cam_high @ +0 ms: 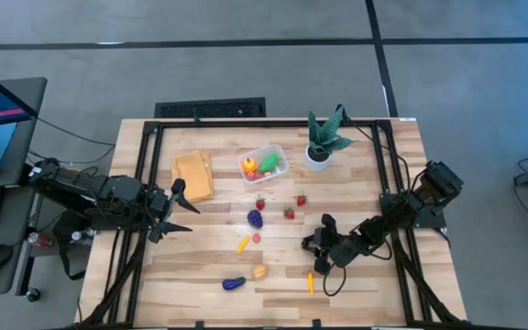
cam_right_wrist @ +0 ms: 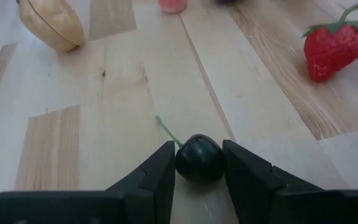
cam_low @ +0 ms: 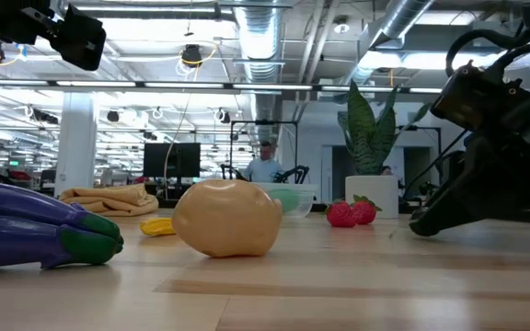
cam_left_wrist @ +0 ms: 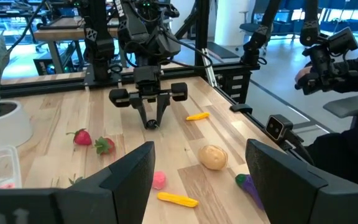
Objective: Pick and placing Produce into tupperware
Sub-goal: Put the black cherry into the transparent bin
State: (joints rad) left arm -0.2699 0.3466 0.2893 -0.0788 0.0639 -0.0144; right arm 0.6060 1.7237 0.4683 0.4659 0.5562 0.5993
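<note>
My right gripper (cam_right_wrist: 199,157) is shut on a small dark round fruit (cam_right_wrist: 199,163) with a thin green stem, low at the table top right of centre (cam_high: 322,242). The clear tupperware (cam_high: 275,154) stands at the far middle with orange and green pieces inside. Loose produce lies on the wood: strawberries (cam_high: 289,213), purple grapes (cam_high: 256,218), a tan piece (cam_high: 260,271), an eggplant (cam_high: 234,283), yellow (cam_high: 244,244) and orange (cam_high: 310,281) pieces. My left gripper (cam_high: 177,213) waits open above the table's left side, holding nothing. My right gripper pinches the dark fruit by its two opposite sides (cam_right_wrist: 184,163) between the ends of its two fingers (cam_left_wrist: 151,122). The fingers slant down from the table's right. The fruit's stem (cam_right_wrist: 166,130) points out ahead of the fingers, down at the wood.
A spiky green plant in a white pot (cam_high: 319,147) stands right of the tupperware. A folded tan cloth (cam_high: 193,174) lies at the far left. Black frame rails (cam_high: 388,165) run along the table's sides. Bare wood lies along the near edge.
</note>
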